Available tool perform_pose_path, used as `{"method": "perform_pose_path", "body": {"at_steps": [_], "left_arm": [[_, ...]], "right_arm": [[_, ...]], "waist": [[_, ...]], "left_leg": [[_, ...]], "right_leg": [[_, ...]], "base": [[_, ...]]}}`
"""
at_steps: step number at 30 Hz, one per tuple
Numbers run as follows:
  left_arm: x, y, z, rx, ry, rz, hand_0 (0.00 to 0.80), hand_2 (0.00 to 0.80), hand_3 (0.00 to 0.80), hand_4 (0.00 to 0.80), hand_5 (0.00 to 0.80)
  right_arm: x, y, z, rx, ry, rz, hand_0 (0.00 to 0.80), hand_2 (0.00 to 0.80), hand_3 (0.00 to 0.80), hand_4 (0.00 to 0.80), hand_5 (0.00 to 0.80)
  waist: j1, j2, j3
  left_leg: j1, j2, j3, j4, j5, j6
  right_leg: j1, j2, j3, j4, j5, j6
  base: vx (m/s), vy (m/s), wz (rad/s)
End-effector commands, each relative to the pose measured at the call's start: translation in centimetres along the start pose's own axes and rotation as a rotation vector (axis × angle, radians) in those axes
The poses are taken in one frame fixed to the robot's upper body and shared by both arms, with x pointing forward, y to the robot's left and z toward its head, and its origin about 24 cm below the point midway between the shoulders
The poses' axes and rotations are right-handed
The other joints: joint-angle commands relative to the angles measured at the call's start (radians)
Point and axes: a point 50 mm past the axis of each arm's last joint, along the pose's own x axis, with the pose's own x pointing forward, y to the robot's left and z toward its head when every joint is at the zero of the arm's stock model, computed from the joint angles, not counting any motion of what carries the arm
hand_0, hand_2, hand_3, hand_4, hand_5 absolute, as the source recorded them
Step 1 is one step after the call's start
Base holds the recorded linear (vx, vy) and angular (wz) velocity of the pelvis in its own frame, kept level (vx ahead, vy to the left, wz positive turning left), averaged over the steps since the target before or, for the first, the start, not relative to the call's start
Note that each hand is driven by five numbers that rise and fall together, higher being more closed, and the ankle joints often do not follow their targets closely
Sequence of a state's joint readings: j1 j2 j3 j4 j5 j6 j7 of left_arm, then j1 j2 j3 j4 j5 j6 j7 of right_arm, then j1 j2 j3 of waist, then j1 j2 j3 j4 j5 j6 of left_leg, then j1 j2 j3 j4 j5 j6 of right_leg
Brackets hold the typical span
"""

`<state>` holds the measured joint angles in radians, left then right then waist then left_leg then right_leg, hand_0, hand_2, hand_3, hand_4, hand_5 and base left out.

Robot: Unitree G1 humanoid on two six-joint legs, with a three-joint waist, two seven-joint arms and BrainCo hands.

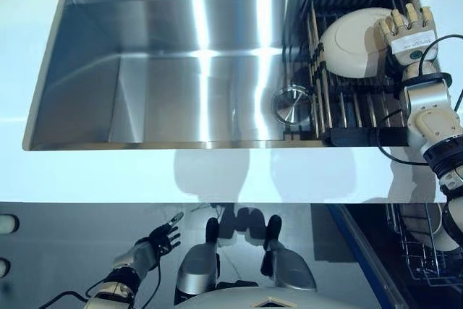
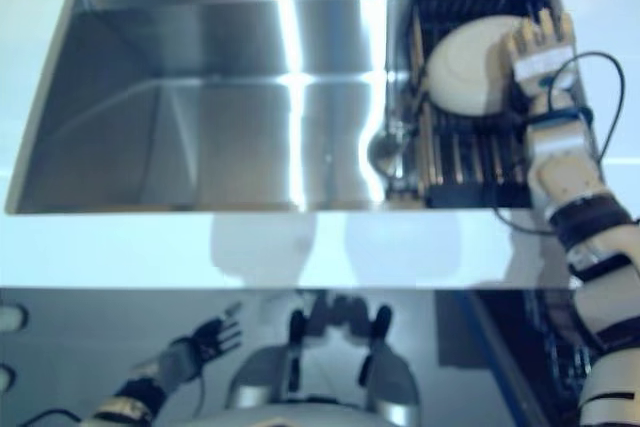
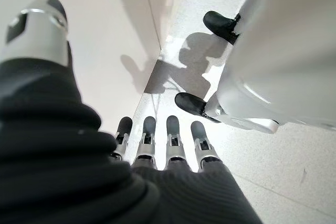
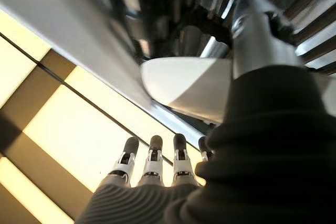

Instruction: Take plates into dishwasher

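My right robot hand point(image 1: 406, 28) rests straight-fingered, holding nothing, against the white plate point(image 1: 354, 41) in the sink rack point(image 1: 347, 106), seemingly touching; my left robot hand point(image 1: 160, 240) hangs relaxed below the worktop point(image 1: 217, 175).

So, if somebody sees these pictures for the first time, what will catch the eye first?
Probably the big steel sink, shining and bare across most of the white counter. Next, the white plate leaning in the dark drying rack at the sink's right end, with the right hand straight-fingered at its right edge. The left hand hangs low, open, below the counter.
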<state>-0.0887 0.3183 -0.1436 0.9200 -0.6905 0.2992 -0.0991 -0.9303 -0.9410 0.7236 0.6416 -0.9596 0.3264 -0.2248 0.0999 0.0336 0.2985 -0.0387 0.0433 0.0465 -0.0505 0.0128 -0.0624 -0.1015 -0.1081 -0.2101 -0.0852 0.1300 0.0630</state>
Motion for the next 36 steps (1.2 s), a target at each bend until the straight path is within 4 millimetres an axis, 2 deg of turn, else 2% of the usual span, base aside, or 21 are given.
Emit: {"method": "perform_pose_path", "body": {"at_steps": [1,3,10,18,20,23,25,36], "left_arm": [[-0.2,0.2,1.4,0.050,-0.017,-0.008,0.000,0.000,0.000,0.000,0.000],[-0.2,0.2,1.4,0.044,-0.020,-0.013,0.000,0.000,0.000,0.000,0.000],[-0.4,0.8,0.4,0.052,0.005,0.001,0.000,0.000,0.000,0.000,0.000],[-0.5,1.7,-0.3,0.049,0.023,0.016,0.000,0.000,0.000,0.000,0.000],[-0.6,1.9,-0.8,0.050,0.034,0.027,0.000,0.000,0.000,0.000,0.000],[-0.6,2.4,-2.9,0.079,0.063,0.033,0.000,0.000,0.000,0.000,0.000],[-0.7,2.4,-3.5,0.088,0.072,0.038,0.000,0.000,0.000,0.000,0.000],[-1.2,3.4,-4.8,0.054,0.148,0.081,0.000,0.000,0.000,0.000,0.000]], "right_arm": [[2.0,-4.1,-2.6,-0.066,0.063,-0.136,0.800,0.800,0.800,0.800,0.800],[2.0,-4.5,-2.6,-0.060,0.043,-0.164,0.800,0.800,0.800,0.800,0.800],[1.4,-3.9,-2.1,-0.006,-0.020,-0.162,0.800,0.800,0.800,0.800,0.800],[1.1,-3.4,-2.8,0.042,0.007,-0.147,0.800,0.800,0.800,0.800,0.800],[0.8,-3.1,-3.0,0.055,0.018,-0.145,0.800,0.800,0.800,0.800,0.800],[0.3,-2.2,-3.3,0.074,0.039,-0.145,0.800,0.800,0.800,0.800,0.800],[0.1,-2.2,-3.5,0.097,0.054,-0.144,0.800,0.800,0.800,0.800,0.800],[-0.4,-2.7,-6.1,0.229,0.103,-0.170,0.800,0.800,0.800,0.800,0.800]], "waist": [[0.015,-0.028,-0.012],[0.015,-0.030,-0.017],[0.010,-0.041,-0.041],[0.003,-0.043,-0.060],[0.000,-0.045,-0.074],[0.003,-0.053,-0.088],[0.004,-0.056,-0.097],[-0.012,-0.068,-0.183]], "left_leg": [[-0.075,-0.021,0.005,0.001,0.030,0.030],[-0.075,-0.020,0.004,0.000,0.032,0.028],[-0.045,-0.020,0.002,-0.002,0.026,0.026],[-0.014,-0.016,0.005,-0.012,0.021,0.023],[-0.001,-0.016,0.006,-0.014,0.018,0.021],[0.012,-0.017,0.002,-0.015,0.011,0.022],[0.026,-0.017,0.002,-0.016,0.009,0.020],[0.101,-0.013,0.010,-0.024,-0.015,0.017]], "right_leg": [[0.012,0.006,0.028,0.031,-0.053,0.059],[0.013,0.006,0.027,0.032,-0.056,0.058],[0.037,0.006,0.024,0.036,-0.062,0.058],[0.065,0.011,0.028,0.026,-0.068,0.055],[0.082,0.012,0.028,0.023,-0.071,0.055],[0.098,0.011,0.023,0.019,-0.077,0.056],[0.114,0.010,0.018,0.017,-0.078,0.055],[0.182,0.014,0.030,0.006,-0.097,0.053]], "base": [[-0.032,0.005,0.02],[0.000,0.000,0.00],[0.051,-0.002,0.05],[0.024,0.007,0.01],[0.068,0.014,0.00],[0.040,-0.007,0.01],[0.078,0.009,0.00],[0.096,0.042,-0.01]]}}
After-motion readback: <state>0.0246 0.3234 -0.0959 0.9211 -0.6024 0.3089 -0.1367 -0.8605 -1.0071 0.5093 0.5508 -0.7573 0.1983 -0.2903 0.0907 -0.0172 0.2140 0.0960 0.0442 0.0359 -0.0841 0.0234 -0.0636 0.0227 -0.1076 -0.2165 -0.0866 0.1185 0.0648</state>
